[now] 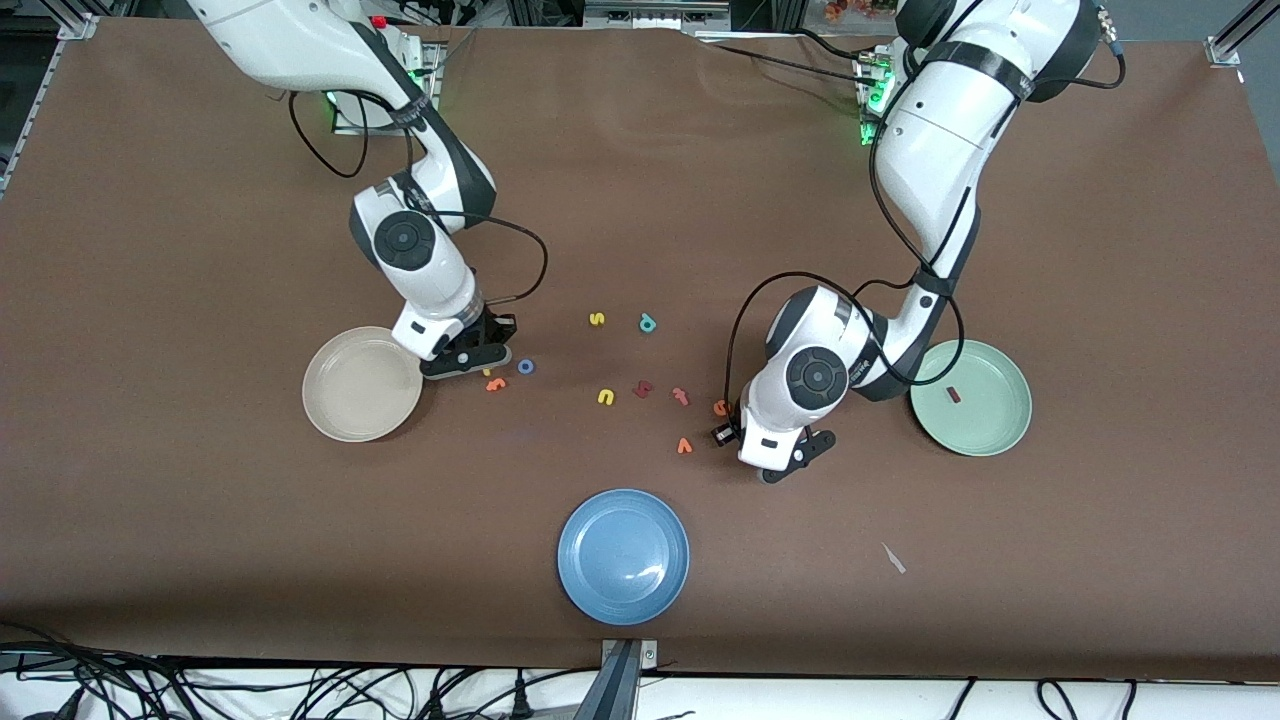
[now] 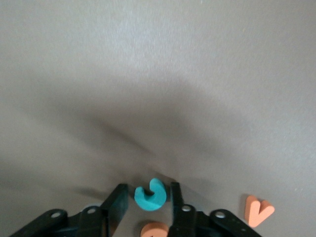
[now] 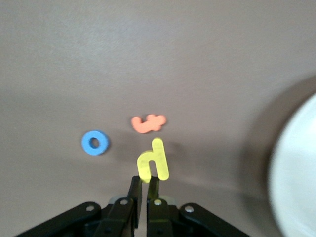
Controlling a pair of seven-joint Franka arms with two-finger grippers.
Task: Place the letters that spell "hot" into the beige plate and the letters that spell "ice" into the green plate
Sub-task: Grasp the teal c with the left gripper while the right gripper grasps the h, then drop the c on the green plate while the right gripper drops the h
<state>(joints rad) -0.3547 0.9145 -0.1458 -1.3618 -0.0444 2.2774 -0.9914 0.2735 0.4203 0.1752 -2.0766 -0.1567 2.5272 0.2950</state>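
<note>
My right gripper (image 3: 146,180) is shut on one leg of the yellow h (image 3: 153,164), low over the table beside the beige plate (image 1: 350,395). The orange t (image 3: 147,123) and blue o (image 3: 95,142) lie on the table just past the h. My left gripper (image 2: 148,190) is open, and the teal c (image 2: 150,194) lies between its fingers with a gap on each side. The orange e (image 2: 155,230) lies right beside the c. In the front view this gripper (image 1: 728,432) covers the c. The maroon i (image 1: 952,395) lies in the green plate (image 1: 1015,425).
An orange v (image 1: 684,446) lies close to the left gripper. A yellow s (image 1: 597,319), teal p (image 1: 648,322), yellow u (image 1: 606,397), maroon letter (image 1: 643,388) and pinkish-red letter (image 1: 681,396) sit mid-table. A blue plate (image 1: 623,556) stands nearest the front camera.
</note>
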